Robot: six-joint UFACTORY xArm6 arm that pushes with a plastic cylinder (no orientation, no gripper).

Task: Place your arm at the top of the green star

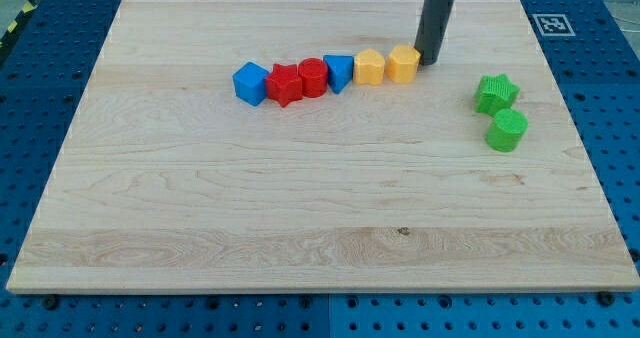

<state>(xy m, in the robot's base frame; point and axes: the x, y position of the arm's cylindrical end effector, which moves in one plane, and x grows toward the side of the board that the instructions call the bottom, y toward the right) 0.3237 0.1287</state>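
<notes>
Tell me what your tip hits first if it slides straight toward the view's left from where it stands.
My tip would meet the yellow block right beside it; the two look nearly touching, though depth is unclear.

On the worktop (200, 208), a row runs from the view's left to right: blue cube (251, 83), red star (285, 84), red cylinder (313, 78), blue block (339, 72), two yellow blocks (370, 67). The tip (431, 58) stands against the row's right end. The green star (495, 93) lies apart to the right, with the green cylinder (507, 130) just below it.
</notes>
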